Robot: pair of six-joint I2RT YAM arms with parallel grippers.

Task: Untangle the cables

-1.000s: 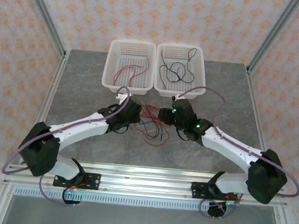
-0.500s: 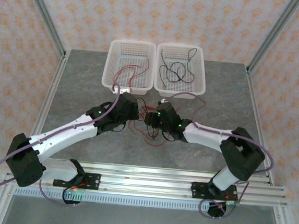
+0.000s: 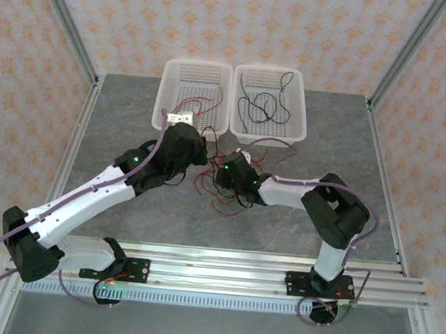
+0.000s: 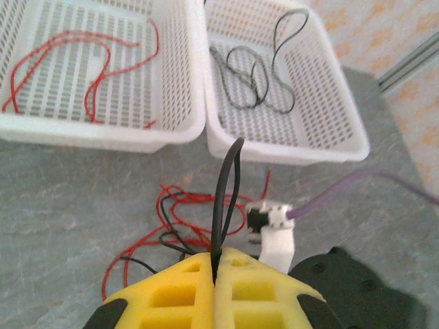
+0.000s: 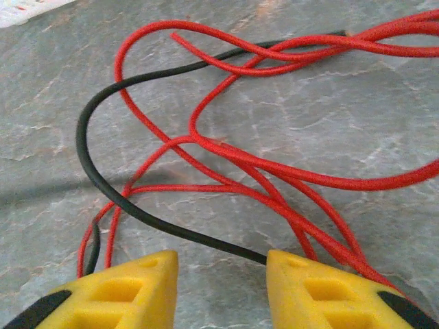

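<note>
Wrist views: left jaws pinch one black cable (image 4: pixel 221 199), right jaws spread.
Overhead: two baskets (image 3: pixel 197 63), perhaps three loose red cables (image 3: pixel 223 207).

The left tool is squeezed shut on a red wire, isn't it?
Not quite. The left tool is squeezed shut, but the wire it pinches is a black cable, not a red one. The left wrist view shows the black loop rising from between the closed yellow fingers.
</note>
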